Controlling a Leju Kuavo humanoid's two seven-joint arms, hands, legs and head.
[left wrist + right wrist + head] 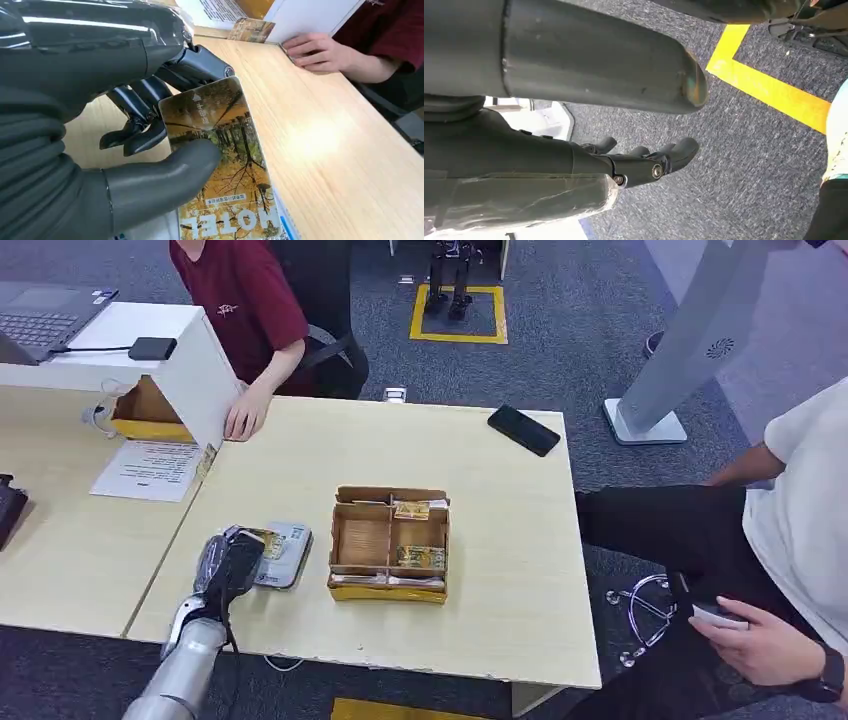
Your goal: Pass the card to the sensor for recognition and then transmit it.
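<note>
On the table (pixel 480 620), near its front-left corner, the grey sensor (pixel 287 554) lies under the left hand (pixel 232 558), thumb clamping the card (pixel 220 160). Keep the card flat over the sensor. Right hand (pixel 644 162) hangs empty, fingers loosely apart.

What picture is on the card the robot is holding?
Autumn trees in yellow and orange, with the word HOTEL, on the card; clearest in the left wrist view.

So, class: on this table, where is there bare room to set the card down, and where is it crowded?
Bare wood lies between the cardboard tray and the black phone, and along the table's right edge. It is crowded at the front left, where the left hand holds the card over the sensor.
</note>
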